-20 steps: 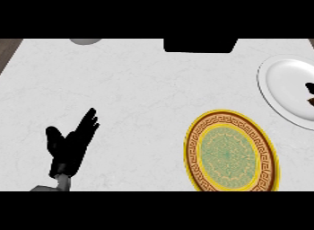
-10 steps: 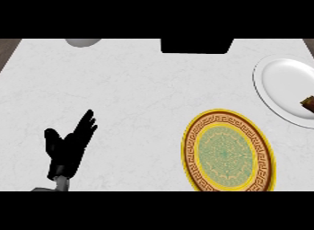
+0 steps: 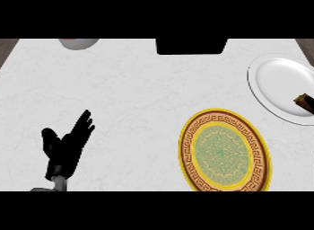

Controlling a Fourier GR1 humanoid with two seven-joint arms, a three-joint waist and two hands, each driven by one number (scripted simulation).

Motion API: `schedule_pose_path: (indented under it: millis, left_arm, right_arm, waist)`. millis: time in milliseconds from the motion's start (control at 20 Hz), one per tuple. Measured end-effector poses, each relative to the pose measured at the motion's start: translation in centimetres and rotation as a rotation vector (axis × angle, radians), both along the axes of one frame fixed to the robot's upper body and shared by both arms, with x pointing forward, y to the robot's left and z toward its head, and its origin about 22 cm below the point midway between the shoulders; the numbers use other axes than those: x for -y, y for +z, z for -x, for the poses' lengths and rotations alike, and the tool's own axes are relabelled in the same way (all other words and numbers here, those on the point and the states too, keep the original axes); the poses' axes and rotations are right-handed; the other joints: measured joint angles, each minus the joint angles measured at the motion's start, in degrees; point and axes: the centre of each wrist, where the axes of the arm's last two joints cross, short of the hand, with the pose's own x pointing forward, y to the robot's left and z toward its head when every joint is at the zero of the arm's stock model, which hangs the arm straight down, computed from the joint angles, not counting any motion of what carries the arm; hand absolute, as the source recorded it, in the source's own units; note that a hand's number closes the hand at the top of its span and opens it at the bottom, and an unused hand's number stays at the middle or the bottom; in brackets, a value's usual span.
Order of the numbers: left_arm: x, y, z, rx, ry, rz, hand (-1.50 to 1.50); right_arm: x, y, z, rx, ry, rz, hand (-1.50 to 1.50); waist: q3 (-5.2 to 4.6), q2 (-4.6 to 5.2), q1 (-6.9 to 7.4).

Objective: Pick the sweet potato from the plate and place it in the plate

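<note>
Gone from the white plate (image 3: 279, 83) was the right hand, still partly visible at the right edge of the head view. Low at the view's left, the left hand (image 3: 65, 148) rested with fingers straight and released. Right of it lay the yellow patterned plate (image 3: 194, 148); farther right and beyond, the sweet potato (image 3: 310, 103) sat on the white plate's near edge.

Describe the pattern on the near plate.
Yellow-rimmed plate, red-brown key-pattern band, green ornate centre; shows best in head view.
</note>
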Motion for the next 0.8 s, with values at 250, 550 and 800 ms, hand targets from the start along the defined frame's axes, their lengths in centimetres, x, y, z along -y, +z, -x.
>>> schedule_pose_path:
  millis: [250,550,800]
  left_arm:
    - [-0.1,0.4,0.0,-0.01,0.006,0.002,0.0]
    - [0.1,0.5,0.2,-0.003,-0.001,0.005,0.0]
    - [0.2,0.2,-0.3,-0.006,-0.008,0.005,0.0]
  right_arm:
    - [-2.8,-1.5,3.4,-0.034,0.077,-0.008,-1.5]
    - [-5.7,-1.9,7.0,-0.104,0.094,0.004,-1.5]
    - [-7.6,-1.9,9.4,-0.139,0.092,0.001,-1.5]
  waist:
    - [-0.12,-0.05,-0.28]
    - [-0.12,0.12,0.06]
    - [-0.06,0.13,0.19]
